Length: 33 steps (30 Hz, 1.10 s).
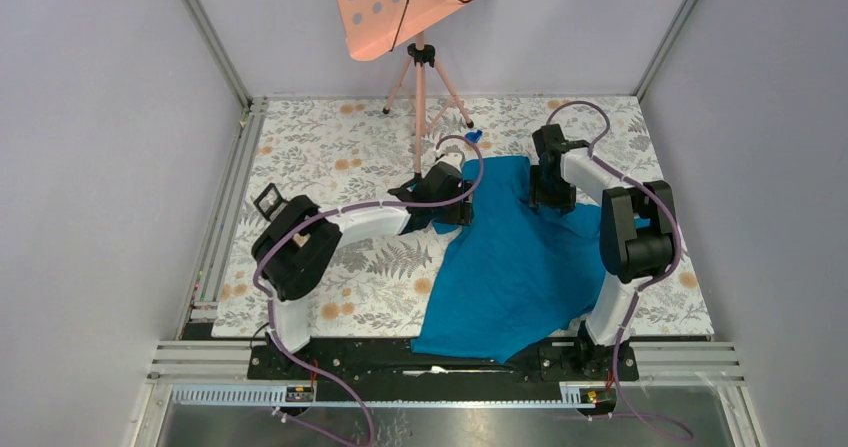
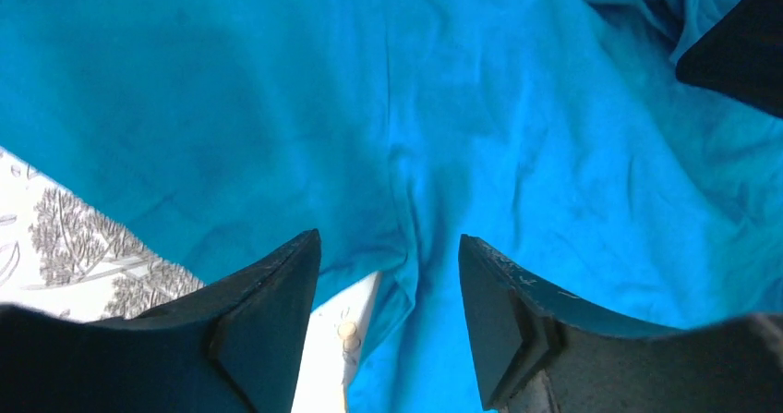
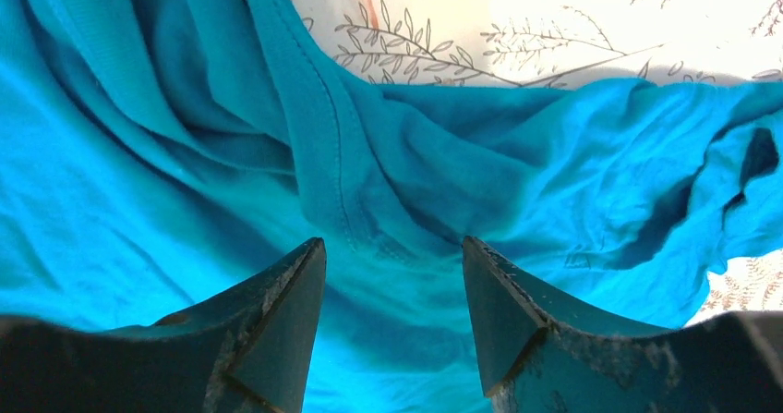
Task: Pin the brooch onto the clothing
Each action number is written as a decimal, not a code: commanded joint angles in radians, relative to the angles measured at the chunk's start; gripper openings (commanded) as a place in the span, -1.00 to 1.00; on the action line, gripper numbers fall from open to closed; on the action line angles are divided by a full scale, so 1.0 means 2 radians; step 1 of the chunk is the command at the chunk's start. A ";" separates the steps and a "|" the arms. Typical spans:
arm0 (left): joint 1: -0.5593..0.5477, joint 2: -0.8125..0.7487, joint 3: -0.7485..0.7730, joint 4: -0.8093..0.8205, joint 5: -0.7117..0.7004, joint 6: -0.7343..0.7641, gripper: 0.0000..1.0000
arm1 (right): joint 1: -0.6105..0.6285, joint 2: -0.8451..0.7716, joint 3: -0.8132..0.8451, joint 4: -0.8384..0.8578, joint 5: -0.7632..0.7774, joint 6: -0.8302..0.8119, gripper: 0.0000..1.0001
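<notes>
Both sit spread over the T-shirt on my feeds (nothing pinched): left end effector, right end effector.

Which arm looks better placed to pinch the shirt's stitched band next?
Right, likely: the right gripper, jaws open, straddles the stitched band of the T-shirt; the left gripper hangs over plainer fabric at its edge.

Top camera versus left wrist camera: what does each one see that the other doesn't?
Top only: left arm, most of the right arm, pink stand, and the whole shirt. Left wrist only: its own fingers close up, spread apart above a crease in the cloth. Both: the teal shirt lying on the flowered table.
</notes>
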 commanded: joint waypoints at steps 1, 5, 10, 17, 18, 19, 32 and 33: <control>0.001 0.032 0.055 -0.018 -0.025 0.026 0.18 | 0.003 0.019 0.027 -0.011 0.024 -0.008 0.23; 0.000 0.045 0.061 -0.036 -0.050 0.033 0.16 | 0.003 0.023 0.023 0.000 0.027 -0.010 0.18; 0.000 0.060 0.059 -0.036 -0.045 0.033 0.07 | 0.003 0.030 0.033 -0.002 0.029 -0.013 -0.16; -0.001 0.078 0.063 -0.023 -0.025 0.027 -0.13 | 0.002 0.021 0.042 -0.007 0.051 -0.024 -0.77; -0.001 0.081 0.067 -0.023 -0.019 0.027 -0.17 | 0.002 0.018 0.048 -0.008 0.061 -0.028 -0.79; -0.001 0.085 0.071 -0.023 -0.017 0.029 -0.21 | 0.002 0.017 0.054 -0.010 0.069 -0.031 -0.84; 0.034 0.077 0.082 -0.032 -0.019 0.049 -1.00 | -0.067 0.108 0.242 -0.029 0.093 -0.076 -1.00; 0.035 0.076 0.086 -0.033 -0.019 0.052 -1.00 | -0.069 0.128 0.261 -0.030 0.092 -0.080 -1.00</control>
